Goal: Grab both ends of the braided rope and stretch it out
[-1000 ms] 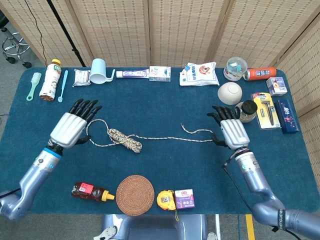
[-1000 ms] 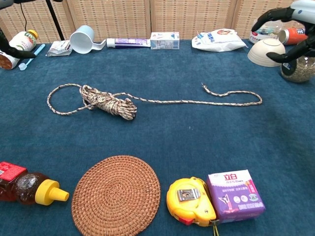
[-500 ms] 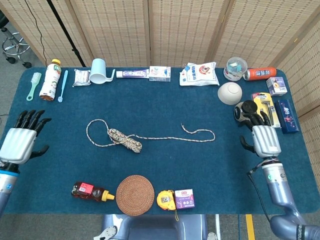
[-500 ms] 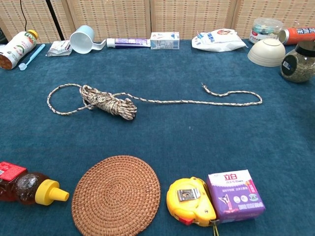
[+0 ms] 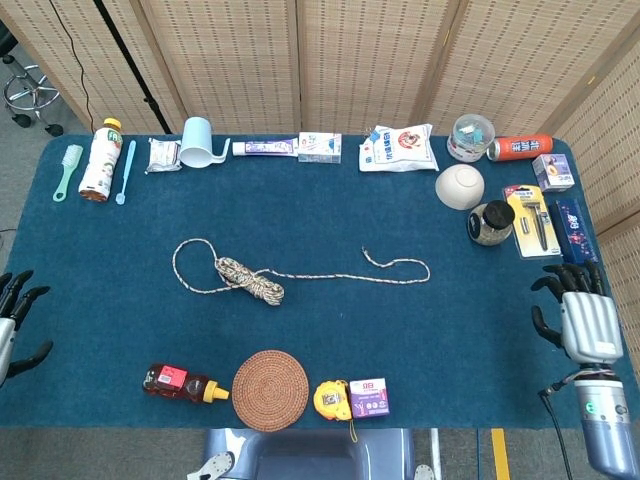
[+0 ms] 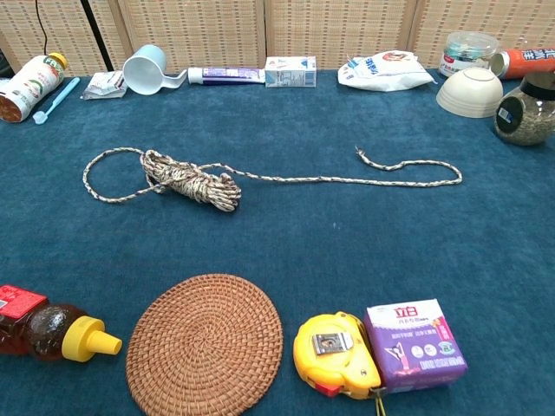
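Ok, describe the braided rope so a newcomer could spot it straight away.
Start at the blue table cloth and look at its open middle. The braided rope lies there: a loop and a coiled bundle on the left, with a thin strand trailing right to a hooked end. It is the only long, speckled cord; the woven coaster nearer the front edge is a flat disc.

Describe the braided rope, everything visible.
The braided rope is thin, speckled cream and brown, and lies on the blue table cover. Its left part forms an open loop beside a wound bundle; a single strand runs right, hooks back and ends frayed. Nothing touches it; neither hand is near.
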You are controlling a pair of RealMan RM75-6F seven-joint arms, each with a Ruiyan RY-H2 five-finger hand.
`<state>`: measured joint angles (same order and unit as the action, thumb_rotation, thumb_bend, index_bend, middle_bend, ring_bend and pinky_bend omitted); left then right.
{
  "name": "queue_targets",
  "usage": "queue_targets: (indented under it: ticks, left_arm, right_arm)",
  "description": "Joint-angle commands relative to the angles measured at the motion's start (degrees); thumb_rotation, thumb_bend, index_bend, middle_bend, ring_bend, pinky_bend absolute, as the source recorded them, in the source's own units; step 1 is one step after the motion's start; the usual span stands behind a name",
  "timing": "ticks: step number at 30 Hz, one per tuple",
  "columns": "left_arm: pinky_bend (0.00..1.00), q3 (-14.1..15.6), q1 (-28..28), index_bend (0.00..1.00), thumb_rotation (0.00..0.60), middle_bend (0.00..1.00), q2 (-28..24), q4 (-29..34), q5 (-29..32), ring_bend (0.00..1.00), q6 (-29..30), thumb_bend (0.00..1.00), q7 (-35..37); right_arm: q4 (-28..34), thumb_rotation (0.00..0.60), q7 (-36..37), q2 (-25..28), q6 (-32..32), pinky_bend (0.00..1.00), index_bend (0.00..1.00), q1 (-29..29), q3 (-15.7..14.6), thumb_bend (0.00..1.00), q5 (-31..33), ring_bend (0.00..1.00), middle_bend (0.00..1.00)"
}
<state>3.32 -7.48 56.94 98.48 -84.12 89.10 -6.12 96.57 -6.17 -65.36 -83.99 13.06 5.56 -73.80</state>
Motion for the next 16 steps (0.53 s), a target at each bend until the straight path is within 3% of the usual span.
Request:
queue_targets:
  ticks: [1, 16]
  left_arm:
    - [0.00, 0.82, 1.75, 0.23, 0.600, 0.10, -0.12, 0.31, -1.11, 0.05, 1.74, 0.20, 0.25]
    - [0.00, -0.57, 2.87, 0.24, 0.600, 0.11, 0.18, 1.35, -2.08, 0.05, 0.91, 0.20, -1.23]
  right_arm:
    - [1.69, 0.600, -0.33, 1.29, -3.03, 0.05, 0.42, -2.99, -1.78, 0.44, -1.51, 0.18, 0.26]
    - [2.88, 0.600, 0.36, 2.52, -4.31, 0.05, 0.44, -6.80, -1.59, 0.44, -1.64, 0.18, 0.27]
